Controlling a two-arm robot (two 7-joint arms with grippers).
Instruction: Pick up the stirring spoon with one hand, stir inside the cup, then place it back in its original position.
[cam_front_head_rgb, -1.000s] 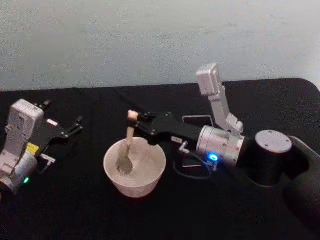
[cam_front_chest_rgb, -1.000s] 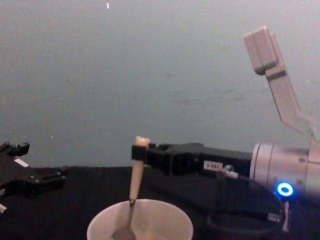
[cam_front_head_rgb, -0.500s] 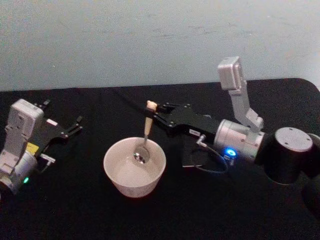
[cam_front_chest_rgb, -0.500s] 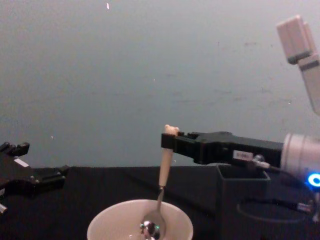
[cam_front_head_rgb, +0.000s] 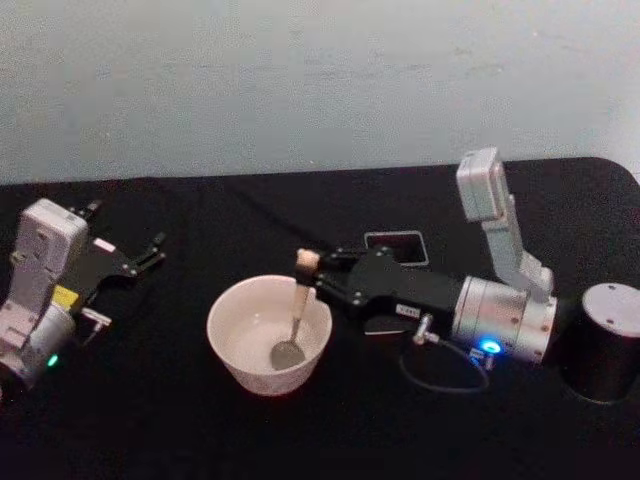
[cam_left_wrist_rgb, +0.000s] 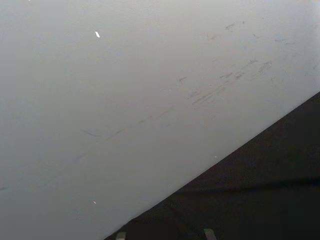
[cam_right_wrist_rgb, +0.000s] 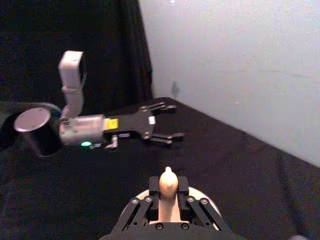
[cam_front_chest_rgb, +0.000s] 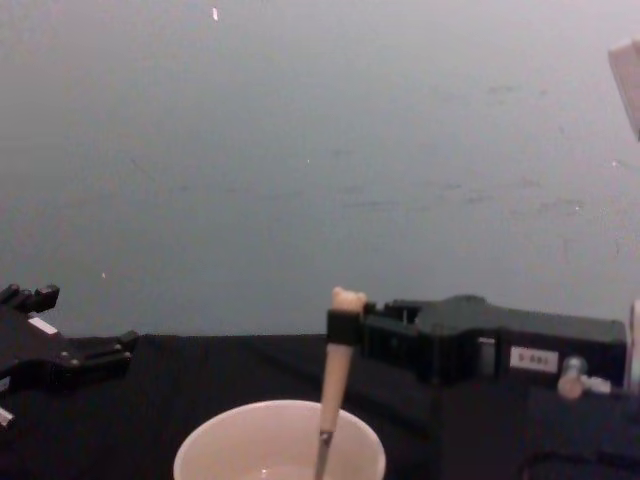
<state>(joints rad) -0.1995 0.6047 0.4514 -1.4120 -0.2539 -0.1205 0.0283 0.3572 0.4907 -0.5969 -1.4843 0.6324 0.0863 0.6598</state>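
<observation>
- The left gripper (cam_front_head_rgb: 153, 251) is parked low over the black table (cam_front_head_rgb: 190, 430), well to the left of the cup. Its two dark fingers are spread apart with nothing between them, which shows plainly from the right wrist camera (cam_right_wrist_rgb: 169, 121).
- The cup (cam_front_head_rgb: 250, 375) stands near the middle of the table. It is a wide, round, cream-white bowl shape with a thin rim, and it sits upright. From the chest camera its rim (cam_front_chest_rgb: 215, 432) curves across the bottom of the picture.
- Inside the cup is the stirring spoon (cam_front_head_rgb: 298, 305). Its metal bowl is down near the bottom, toward the cup's right side, and the thin stem rises past the rim. The beige handle leans slightly to the right, with the small bear-head top well above the rim. I cannot tell whether the cup holds any liquid; the inside just looks pale.
- The right gripper (cam_front_head_rgb: 313, 274) reaches in from the right, level with the table. Its jaws are clamped on the upper handle just under the bear head, seen side-on from the chest (cam_front_chest_rgb: 343, 327).
- The holder (cam_front_head_rgb: 395, 238), a small dark square box, stands behind the right gripper's black body and to the right of the cup, partly covered by the arm. Its inside is too dark to make out.
</observation>
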